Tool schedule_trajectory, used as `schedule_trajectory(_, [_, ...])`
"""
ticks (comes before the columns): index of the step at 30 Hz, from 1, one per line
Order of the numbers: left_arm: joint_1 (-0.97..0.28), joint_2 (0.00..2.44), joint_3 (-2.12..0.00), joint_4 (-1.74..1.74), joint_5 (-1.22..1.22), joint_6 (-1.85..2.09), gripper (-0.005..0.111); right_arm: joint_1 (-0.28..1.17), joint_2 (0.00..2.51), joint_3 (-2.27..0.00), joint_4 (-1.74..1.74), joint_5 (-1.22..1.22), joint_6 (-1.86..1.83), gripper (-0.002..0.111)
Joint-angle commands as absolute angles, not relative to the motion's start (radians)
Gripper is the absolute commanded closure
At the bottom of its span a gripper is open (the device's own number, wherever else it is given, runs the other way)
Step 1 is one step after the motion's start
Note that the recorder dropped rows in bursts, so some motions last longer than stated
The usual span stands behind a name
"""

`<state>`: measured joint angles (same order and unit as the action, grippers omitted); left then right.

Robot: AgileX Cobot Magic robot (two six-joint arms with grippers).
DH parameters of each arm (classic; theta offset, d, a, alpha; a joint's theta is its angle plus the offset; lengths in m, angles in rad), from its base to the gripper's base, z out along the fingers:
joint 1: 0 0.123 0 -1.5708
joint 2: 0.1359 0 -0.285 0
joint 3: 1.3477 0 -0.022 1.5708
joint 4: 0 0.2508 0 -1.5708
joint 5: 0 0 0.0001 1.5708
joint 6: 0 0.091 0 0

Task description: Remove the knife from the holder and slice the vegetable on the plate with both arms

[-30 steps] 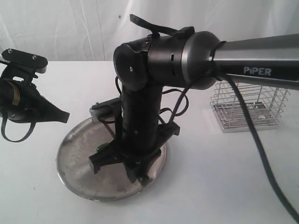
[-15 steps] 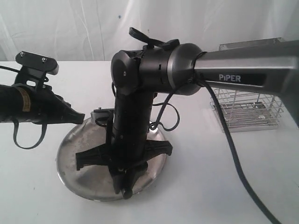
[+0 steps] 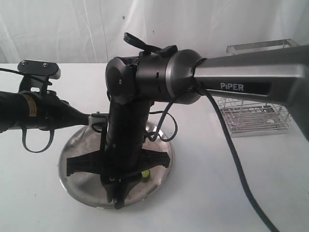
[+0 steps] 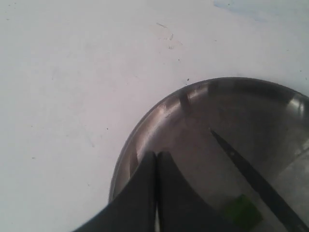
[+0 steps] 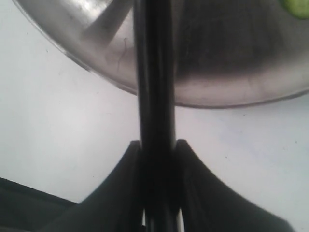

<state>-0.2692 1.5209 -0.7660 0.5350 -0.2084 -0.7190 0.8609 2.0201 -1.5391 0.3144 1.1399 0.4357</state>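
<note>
White tabletop (image 3: pixel 231 183): right claw (image 5: pixel 158 143), on PiPER-marked arm (image 3: pixel 251 72), grips knife (image 5: pixel 153 72); left claw (image 4: pixel 156 155) pressed closed.

Green vegetable (image 3: pixel 145 172), dull silver plate (image 3: pixel 78 146)

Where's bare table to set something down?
Bare table in the foreground, between the plate and the holder; another patch front left, below the left gripper. Crowded: the plate, with the right gripper clamping the knife over it, beside the vegetable.
</note>
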Motion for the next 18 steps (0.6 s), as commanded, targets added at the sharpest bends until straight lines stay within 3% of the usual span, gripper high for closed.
schedule_trajectory(1, [-0.227,1.555,-0.759,0.476,-0.225,-0.730,0.106,0.869,2.016,-1.545,0.324,1.125,0.452,0.108])
schedule_trajectory(18, [-0.189,1.615,-0.759,0.411,-0.355,-0.812,0.106,0.887,2.016,-1.539,0.328,1.045,0.453,0.108])
